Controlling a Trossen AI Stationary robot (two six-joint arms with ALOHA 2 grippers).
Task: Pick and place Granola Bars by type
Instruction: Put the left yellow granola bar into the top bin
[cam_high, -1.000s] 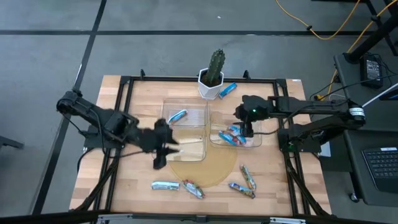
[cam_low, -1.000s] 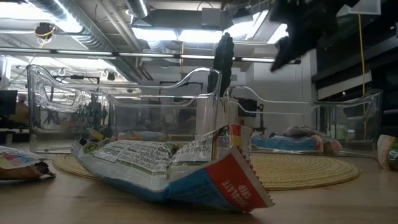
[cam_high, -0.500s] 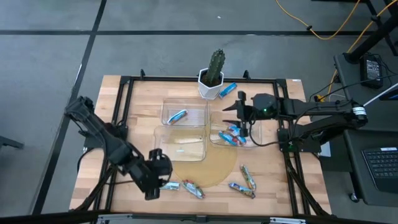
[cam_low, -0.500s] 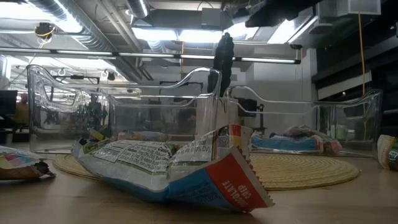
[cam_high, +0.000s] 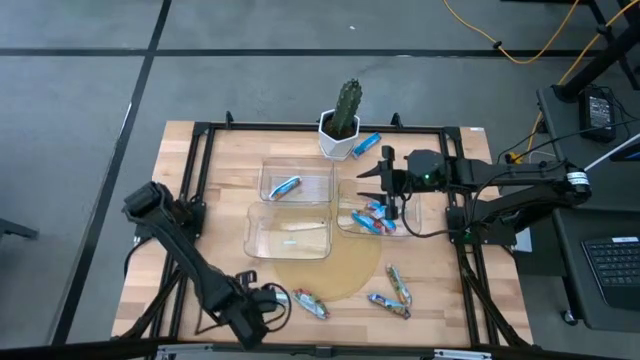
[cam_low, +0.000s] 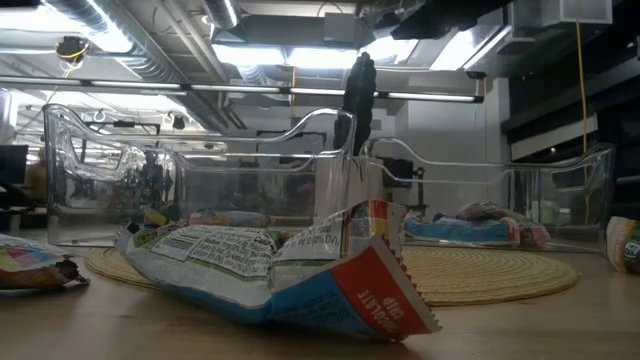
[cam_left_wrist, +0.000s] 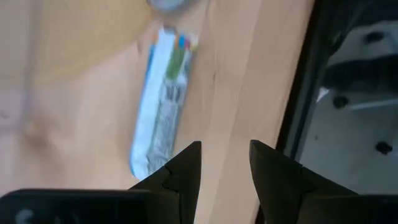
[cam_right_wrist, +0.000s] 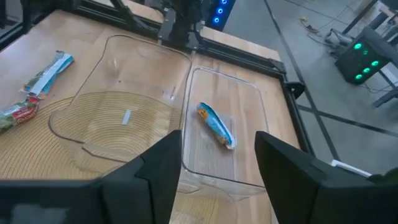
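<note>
Left wrist view: my left gripper (cam_left_wrist: 224, 163) is over the table's near edge, fingers parted narrowly and empty, with the silver-blue bar (cam_left_wrist: 163, 102) lying flat on the wooden table (cam_left_wrist: 242, 81) just ahead of the tips.
Near row, high view: that same silver-blue bar (cam_high: 272, 297) lies beside the left gripper (cam_high: 258, 305); a multicoloured bar (cam_high: 311, 304) is just to its right, and two more multicoloured bars (cam_high: 397, 292) sit further right.
How I'd take it: I judge the step to be a pick of the silver-blue bar. I'd shift the tips over the bar's middle, turn the wrist so the fingers straddle its narrow width, then drop straight down; foil will likely slide if pinched near an end.
Middle: the near left bin (cam_high: 290, 232) on the woven mat (cam_high: 330, 268) looks empty.
Right bin: the right bin (cam_high: 408, 228) holds several bright blue bars (cam_high: 372, 216).
Right arm: the right gripper (cam_high: 384, 178) hangs above the right bin with fingers half open, holding nothing.
Far: the far left bin (cam_high: 320, 170) holds one blue bar (cam_high: 286, 186); another blue bar (cam_high: 366, 144) rests beside the cactus pot (cam_high: 339, 138).
Change: half a second ago the left gripper was further from the near edge; the right arm hasn't moved.
</note>
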